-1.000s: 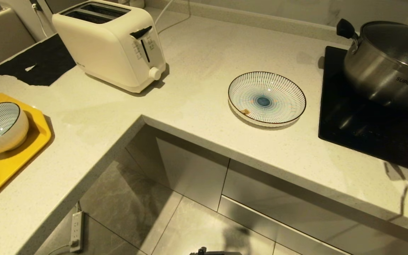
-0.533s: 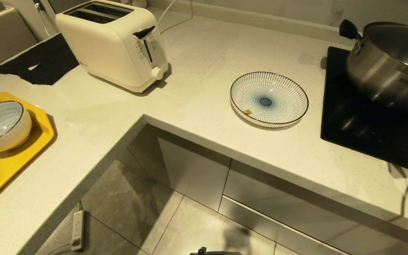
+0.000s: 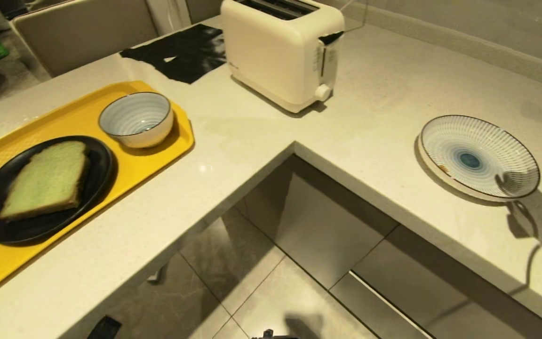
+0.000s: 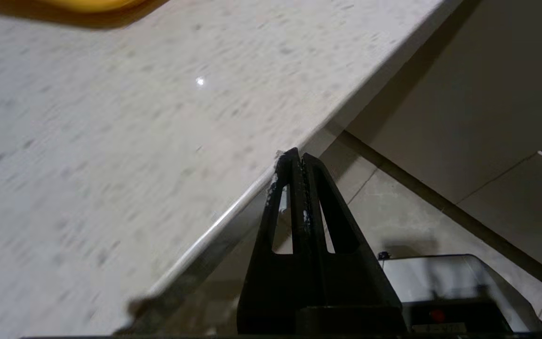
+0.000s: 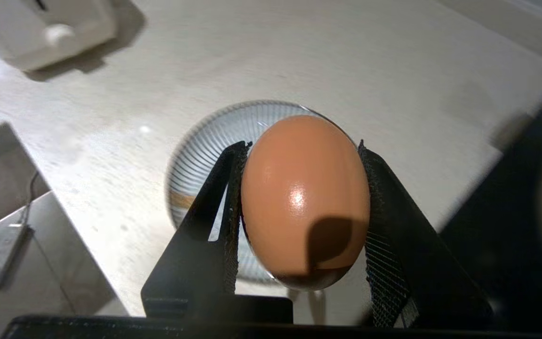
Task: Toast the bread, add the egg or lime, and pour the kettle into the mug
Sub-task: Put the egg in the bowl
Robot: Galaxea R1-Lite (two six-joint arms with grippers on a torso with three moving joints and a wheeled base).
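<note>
The right end effector (image 5: pixel 299 207) clamps the egg (image 5: pixel 305 200) in the air short of the striped plate (image 5: pixel 214 155), still carrying it well above tabletop height, while the left end effector (image 4: pixel 295 162) idles closed, empty.

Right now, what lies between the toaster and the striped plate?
Nothing: in the head view only bare countertop lies between the toaster and the striped plate.

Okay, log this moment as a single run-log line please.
right pincer: shut on egg, in the air short of striped plate | left pincer: shut, empty, by counter edge | bread: on black plate, untoasted
</note>
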